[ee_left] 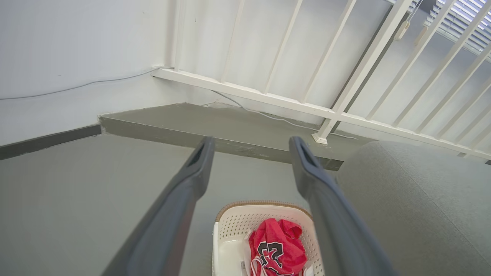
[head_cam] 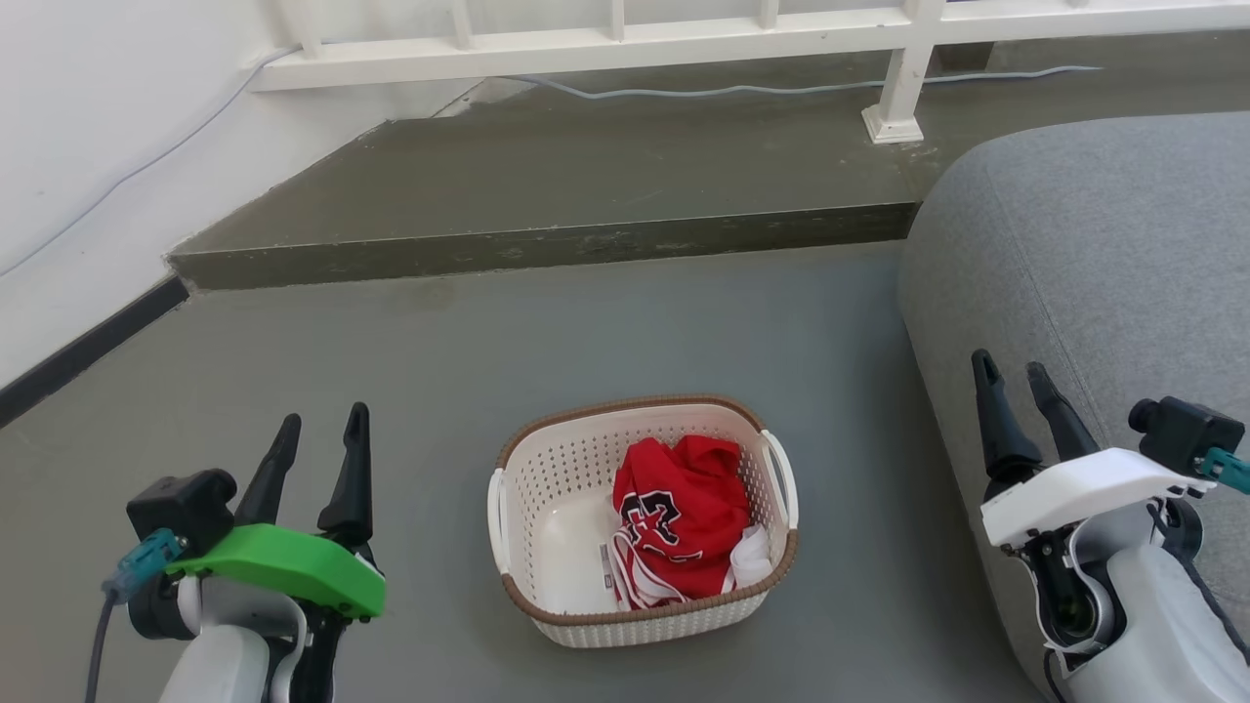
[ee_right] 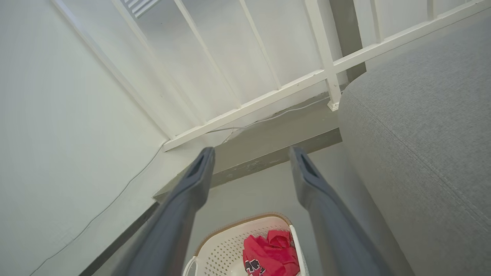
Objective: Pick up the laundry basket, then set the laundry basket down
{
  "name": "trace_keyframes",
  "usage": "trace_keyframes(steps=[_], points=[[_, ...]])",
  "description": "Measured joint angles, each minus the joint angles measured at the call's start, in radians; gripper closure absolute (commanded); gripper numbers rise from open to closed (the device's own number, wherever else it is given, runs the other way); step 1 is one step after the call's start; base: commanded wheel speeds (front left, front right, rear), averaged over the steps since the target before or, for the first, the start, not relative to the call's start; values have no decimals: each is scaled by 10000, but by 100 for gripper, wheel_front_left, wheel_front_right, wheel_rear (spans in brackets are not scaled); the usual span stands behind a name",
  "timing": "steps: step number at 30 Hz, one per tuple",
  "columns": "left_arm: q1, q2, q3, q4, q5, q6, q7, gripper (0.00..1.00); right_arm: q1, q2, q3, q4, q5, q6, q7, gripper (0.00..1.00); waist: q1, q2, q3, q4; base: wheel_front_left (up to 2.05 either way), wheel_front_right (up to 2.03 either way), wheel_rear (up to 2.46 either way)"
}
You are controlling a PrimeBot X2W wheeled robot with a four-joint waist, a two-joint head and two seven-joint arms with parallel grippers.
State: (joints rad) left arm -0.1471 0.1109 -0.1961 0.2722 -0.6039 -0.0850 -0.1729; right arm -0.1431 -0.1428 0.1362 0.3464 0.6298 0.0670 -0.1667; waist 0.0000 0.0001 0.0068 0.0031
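Flanking one laundry basket (head_cam: 562, 459), two end effectors (head_cam: 324, 415) (head_cam: 1006, 363) stand spread.

right claw (ee_right: 251, 154) spread, empty | laundry basket (ee_right: 226, 245) at bottom edge | grey sofa (ee_right: 422, 153)

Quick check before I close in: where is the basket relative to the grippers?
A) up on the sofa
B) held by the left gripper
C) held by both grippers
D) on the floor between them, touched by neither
D: the basket sits on the floor, with the left gripper and right gripper both open and well clear of it on either side.
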Motion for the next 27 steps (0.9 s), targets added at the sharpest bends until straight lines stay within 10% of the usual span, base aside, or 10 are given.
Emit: trace_keyframes(steps=[27], points=[[-414,-159,-305,825,3126,165,-761,0,-383,-21,320,500,-3235,-61,-805,0,0,0,23,28,0,0,0]])
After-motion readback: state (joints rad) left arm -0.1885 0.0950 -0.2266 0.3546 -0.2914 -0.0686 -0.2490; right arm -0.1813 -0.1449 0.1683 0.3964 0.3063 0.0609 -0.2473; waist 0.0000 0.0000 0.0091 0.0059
